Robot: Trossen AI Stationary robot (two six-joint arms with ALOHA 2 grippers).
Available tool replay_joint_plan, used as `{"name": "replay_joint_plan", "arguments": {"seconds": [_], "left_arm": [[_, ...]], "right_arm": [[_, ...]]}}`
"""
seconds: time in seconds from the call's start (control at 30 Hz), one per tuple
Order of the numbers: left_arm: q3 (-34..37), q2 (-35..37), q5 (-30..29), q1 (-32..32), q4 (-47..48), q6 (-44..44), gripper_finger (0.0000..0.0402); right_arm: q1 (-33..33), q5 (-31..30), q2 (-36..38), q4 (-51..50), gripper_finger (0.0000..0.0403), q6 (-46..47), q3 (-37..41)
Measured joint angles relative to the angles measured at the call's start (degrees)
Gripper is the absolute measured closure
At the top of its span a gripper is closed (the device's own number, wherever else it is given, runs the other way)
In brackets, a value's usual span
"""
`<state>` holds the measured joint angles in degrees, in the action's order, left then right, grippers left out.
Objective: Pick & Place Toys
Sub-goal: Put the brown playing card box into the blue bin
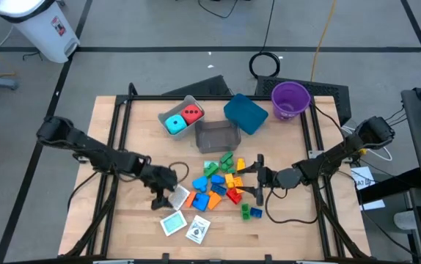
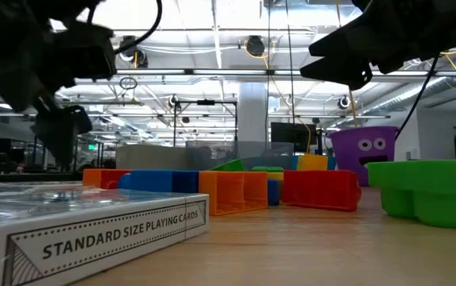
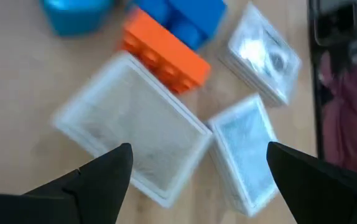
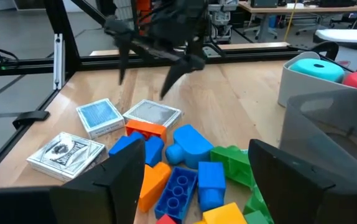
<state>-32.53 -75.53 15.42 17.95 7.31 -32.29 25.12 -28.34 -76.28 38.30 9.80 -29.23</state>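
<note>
A heap of red, blue, green, yellow and orange bricks lies at the table's middle, and a green and a blue brick lie apart near the front. Three boxes of playing cards lie left of the heap: one beside an orange brick, two nearer the front edge. My left gripper stands open just above the first box, slanting down, one finger on either side. My right gripper stands open and about level at the heap's right side, above the bricks. A cyan die and a red die sit in the grey bin.
At the back stand the grey bin, a dark bin, a teal bin and a purple cup. Bare wood lies along the table's front edge and on its left part.
</note>
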Motion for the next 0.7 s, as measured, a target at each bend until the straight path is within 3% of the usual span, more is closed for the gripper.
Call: {"name": "replay_joint_plan", "arguments": {"seconds": [0.17, 0.3, 0.53, 0.7], "left_arm": [[-0.2, -6.0, -0.3, 2.8, -2.4, -1.0, 0.0027], [-1.4, -7.4, -1.5, 1.7, 4.3, 1.2, 0.0028], [-11.7, -4.9, -18.1, -0.4, 33.6, 6.7, 0.0036], [-19.2, -4.8, -25.9, -0.5, 43.0, 1.4, 0.0059]], "right_arm": [[0.0, 0.0, 0.0, -0.4, 0.0147, 0.0, 0.0], [0.0, 0.0, 0.0, -0.4, 0.0147, -0.2, 0.0], [0.0, 0.0, 0.0, -0.4, 0.0147, -0.3, 0.0], [0.0, 0.0, 0.0, -0.5, 0.0147, -0.4, 0.0]]}}
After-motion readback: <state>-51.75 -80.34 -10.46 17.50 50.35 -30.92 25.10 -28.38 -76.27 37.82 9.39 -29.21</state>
